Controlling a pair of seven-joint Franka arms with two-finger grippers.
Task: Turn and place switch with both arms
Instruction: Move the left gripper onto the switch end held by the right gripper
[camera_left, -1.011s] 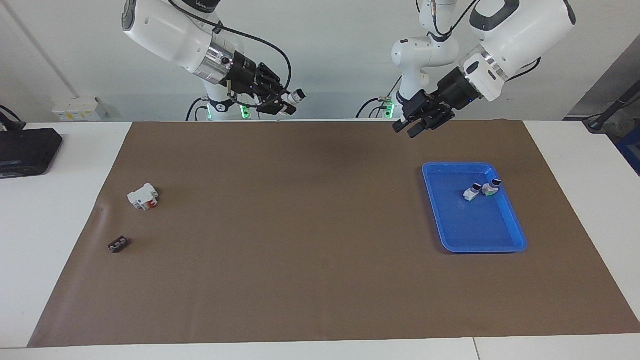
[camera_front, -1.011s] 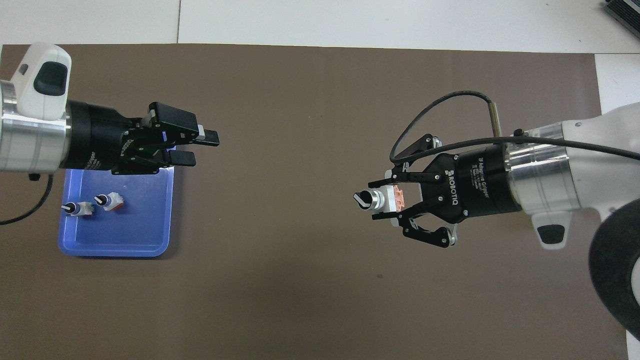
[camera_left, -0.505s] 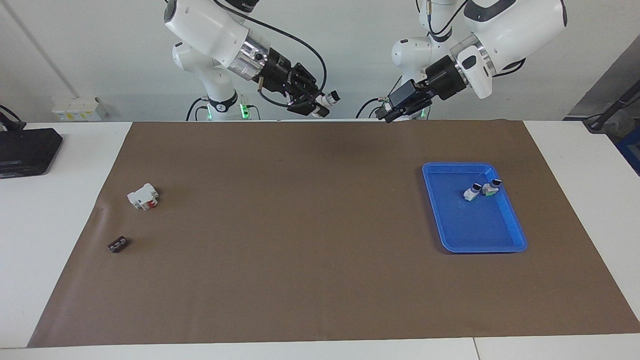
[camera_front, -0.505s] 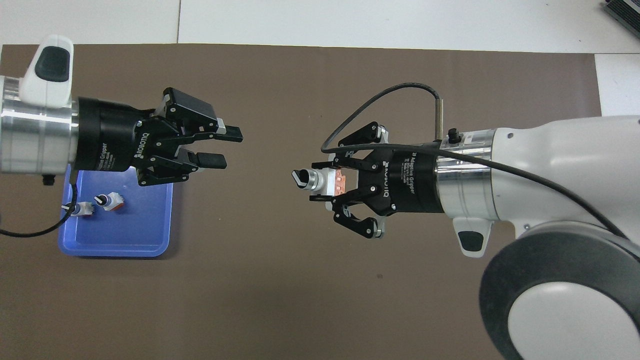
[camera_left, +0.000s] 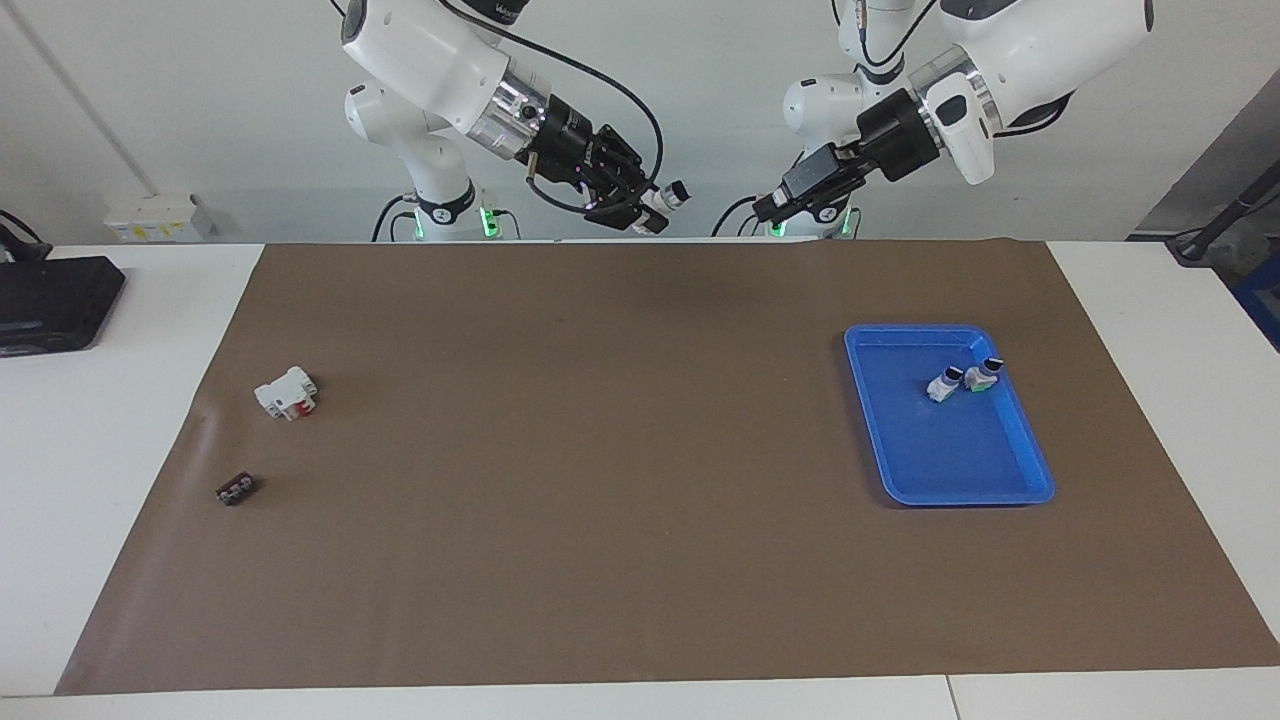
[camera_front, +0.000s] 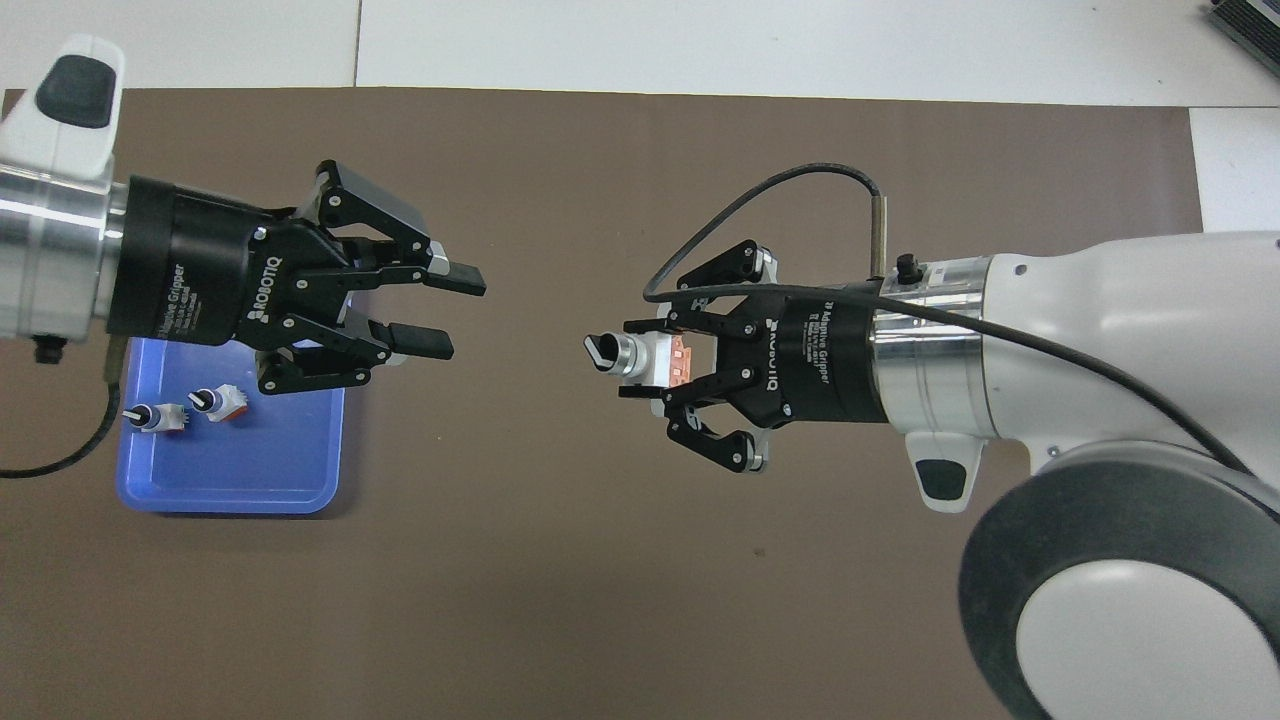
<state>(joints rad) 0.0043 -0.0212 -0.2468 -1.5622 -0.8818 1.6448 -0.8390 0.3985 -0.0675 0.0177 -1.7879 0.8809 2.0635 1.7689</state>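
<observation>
The switch (camera_front: 628, 355) is white-grey with an orange block and a black knob tip. It hangs in the air above the brown mat (camera_front: 600, 560), with my right gripper (camera_front: 640, 360) shut on its body. Its knob points toward my left gripper (camera_front: 450, 312). That gripper is open with nothing between its fingers, a short gap away from the knob. In the facing view, the switch (camera_left: 676, 195) sticks out of the right gripper (camera_left: 658, 207), level with the left gripper (camera_left: 766, 209). Both are held high over the mat.
A blue tray (camera_left: 940, 470) lies toward the left arm's end, and in it are two small black-knobbed switches (camera_left: 943, 384) (camera_left: 983, 375). Toward the right arm's end lie a white block with a red part (camera_left: 286, 392) and a small black piece (camera_left: 236, 489).
The left arm rose and both arms swung toward each other, bringing the switch's knob and the left gripper face to face. The left gripper's fingers have narrowed somewhat. The right gripper still holds the switch.
</observation>
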